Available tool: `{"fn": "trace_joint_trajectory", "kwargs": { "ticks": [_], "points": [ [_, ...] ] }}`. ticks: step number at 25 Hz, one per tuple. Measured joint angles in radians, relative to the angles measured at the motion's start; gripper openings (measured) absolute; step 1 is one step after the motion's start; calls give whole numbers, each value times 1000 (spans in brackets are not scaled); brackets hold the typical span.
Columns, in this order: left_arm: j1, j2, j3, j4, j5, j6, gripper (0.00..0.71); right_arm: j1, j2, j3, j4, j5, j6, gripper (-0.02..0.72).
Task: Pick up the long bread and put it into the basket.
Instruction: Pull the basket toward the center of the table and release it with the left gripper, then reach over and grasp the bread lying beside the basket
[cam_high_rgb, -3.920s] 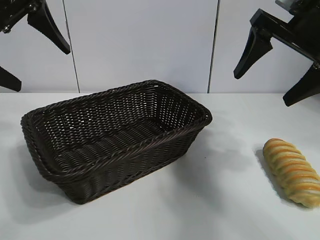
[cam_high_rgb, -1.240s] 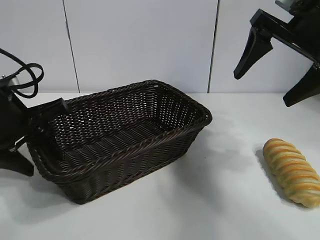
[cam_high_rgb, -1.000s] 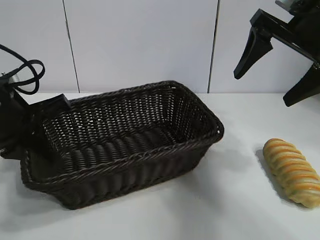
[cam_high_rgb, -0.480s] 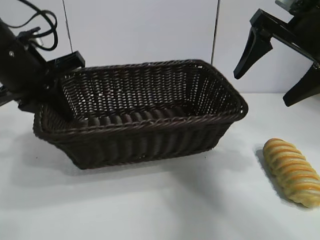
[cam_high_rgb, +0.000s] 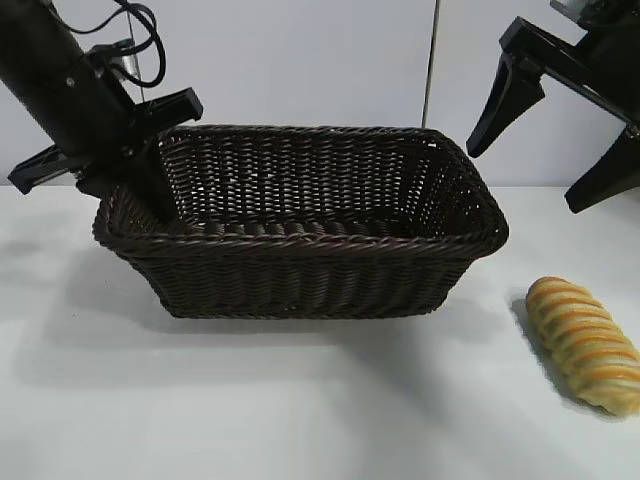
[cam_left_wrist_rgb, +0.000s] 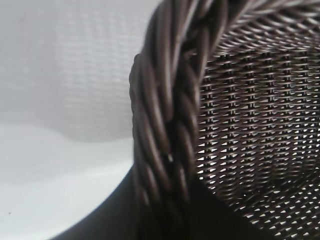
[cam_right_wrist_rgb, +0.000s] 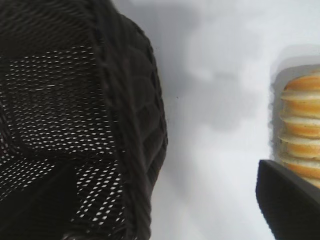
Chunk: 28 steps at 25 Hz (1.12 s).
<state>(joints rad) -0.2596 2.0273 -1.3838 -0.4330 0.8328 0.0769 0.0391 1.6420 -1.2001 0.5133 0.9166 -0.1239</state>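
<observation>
The basket, dark brown woven wicker, is held broadside above the middle of the table. My left gripper is shut on the braided rim at the basket's left end, one finger outside and one inside the wall. On the table at the right, apart from the basket, lies the long bread, golden with orange ridges. My right gripper hangs open high at the right, above the gap between basket and bread. In the right wrist view the long bread shows past one dark fingertip, with the basket's end alongside.
A white table spreads in front of the basket and between it and the bread. A pale panelled wall closes the back. The left arm's cable loops above the basket's left end.
The left gripper, holding the rim, has risen and moved right, swinging the basket round to broadside and nearer the bread. The right gripper and the bread have not moved.
</observation>
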Motion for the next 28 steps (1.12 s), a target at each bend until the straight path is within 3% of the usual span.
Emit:
{"fn": "trace_joint_trajectory", "kwargs": {
  "ticks": [4, 6, 8, 10, 13, 17, 28],
  "points": [
    [0, 1, -1, 0, -5, 5, 97, 0, 0, 0, 1, -1, 0, 694],
    [0, 1, -1, -1, -9, 7, 139, 0, 0, 0, 1, -1, 0, 694],
    [0, 1, -1, -4, -14, 7, 270, 0, 0, 0, 1, -1, 0, 694],
    [0, 1, -8, -4, -11, 7, 491, 0, 0, 0, 1, -2, 0, 694],
    [0, 1, -36, -3, 9, 7, 641, 0, 0, 0, 2, -2, 0, 694],
    [4, -25, -92, 39, 73, -14, 685, 0, 0, 0, 3, -2, 0, 694],
    [55, -189, -121, 124, 188, -52, 694, 0, 0, 0, 3, -1, 0, 694]
  ]
}}
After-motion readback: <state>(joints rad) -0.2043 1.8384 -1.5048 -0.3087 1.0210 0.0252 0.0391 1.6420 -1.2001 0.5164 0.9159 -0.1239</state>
